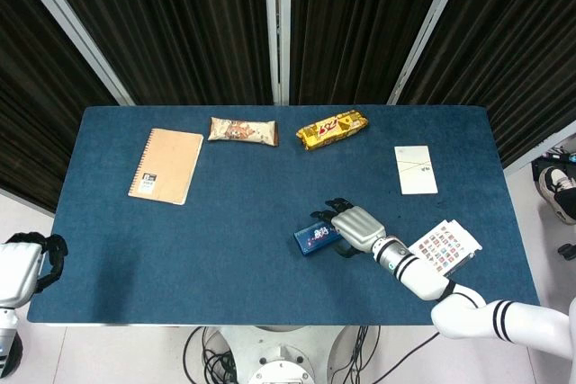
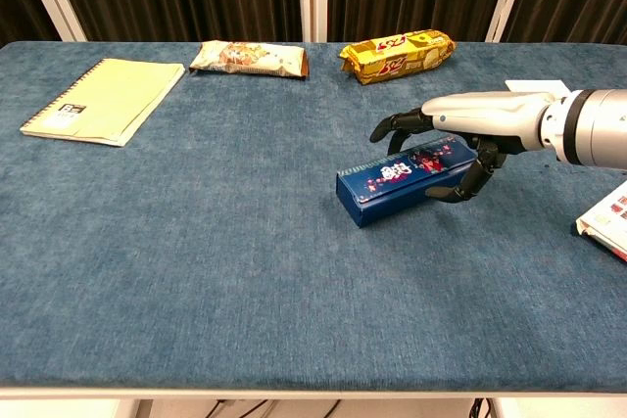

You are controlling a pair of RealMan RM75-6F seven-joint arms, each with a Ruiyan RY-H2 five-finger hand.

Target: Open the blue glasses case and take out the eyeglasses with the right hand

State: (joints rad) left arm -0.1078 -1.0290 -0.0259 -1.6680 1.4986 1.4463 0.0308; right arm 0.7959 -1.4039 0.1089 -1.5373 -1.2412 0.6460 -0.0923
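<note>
The right hand [image 2: 460,139] has a smooth silver-grey back and slim black fingers [image 2: 394,125]; its wrist is a white cylinder ringed with black bands, widening into a glossy white forearm with further black rings; the left hand [image 1: 22,263] shows a pale grey-white shell with dark black fingers beside it.

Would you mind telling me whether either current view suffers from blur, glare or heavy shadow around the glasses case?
Chest view: sharp and evenly lit; the right robot hand and blue glasses case show no motion blur, with only a soft shadow under the fingers. Head view: also sharp, without glare on the table, but the case is small and partly hidden by the hand.
</note>
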